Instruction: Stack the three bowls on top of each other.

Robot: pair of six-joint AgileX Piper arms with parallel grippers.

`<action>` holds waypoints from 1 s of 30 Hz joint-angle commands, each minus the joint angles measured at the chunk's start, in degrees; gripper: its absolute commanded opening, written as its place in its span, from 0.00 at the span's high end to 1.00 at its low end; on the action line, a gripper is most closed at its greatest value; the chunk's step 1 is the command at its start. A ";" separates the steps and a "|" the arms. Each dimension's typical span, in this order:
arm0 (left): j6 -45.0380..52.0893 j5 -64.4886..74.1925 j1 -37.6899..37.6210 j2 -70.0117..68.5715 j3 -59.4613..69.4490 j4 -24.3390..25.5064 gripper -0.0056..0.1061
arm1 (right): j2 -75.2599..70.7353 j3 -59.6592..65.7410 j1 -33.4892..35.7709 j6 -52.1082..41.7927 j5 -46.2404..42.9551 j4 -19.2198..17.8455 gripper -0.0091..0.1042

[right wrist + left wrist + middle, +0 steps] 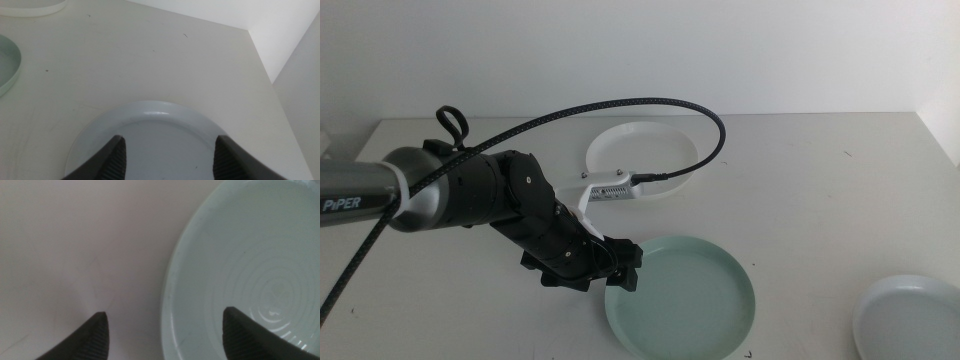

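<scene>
The mint green bowl (690, 295) sits at the front middle of the table. My left gripper (625, 272) is low at its left rim. In the left wrist view that gripper (165, 312) is open, with one jaw over the table and the other over the inside of the mint green bowl (250, 255), the rim between them. The white bowl (640, 150) rests at the back, partly behind the left arm's wrist. The pale grey-blue bowl (910, 315) lies at the front right. My right gripper (170, 139) hangs open over the grey-blue bowl (160, 117), holding nothing.
A black braided cable (650, 105) arcs from the left arm over the white bowl. A white wall (295, 55) borders the table on the right side. Bare tabletop (820, 190) lies between the bowls.
</scene>
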 commanded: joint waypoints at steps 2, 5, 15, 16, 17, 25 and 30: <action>-0.02 -0.19 0.12 -4.64 -1.31 -0.91 0.18 | -1.55 -0.27 -0.46 -0.78 -3.51 -0.60 0.52; -0.02 1.22 0.30 -7.64 -1.36 -0.91 0.18 | -1.55 -0.27 -0.46 -0.78 -3.51 -0.60 0.52; -0.08 -3.03 0.69 -19.97 -1.69 3.14 0.18 | -1.55 -0.27 -0.46 -0.78 -3.51 -0.60 0.52; -0.37 -3.12 0.69 -20.57 -2.31 4.01 0.18 | -1.55 -0.27 -0.46 -0.78 -3.51 -0.60 0.52; -0.84 -2.59 0.91 -20.94 -3.29 5.13 0.19 | -1.55 -0.27 -0.46 -0.78 -3.51 -0.60 0.52; -8.68 10.36 2.94 -20.74 -17.05 17.94 0.22 | -1.55 -0.27 -0.46 -0.78 -3.51 -0.60 0.52; -17.15 13.94 2.89 -19.86 -24.68 27.33 0.22 | -1.55 -0.27 -0.46 -0.78 -3.51 -0.60 0.52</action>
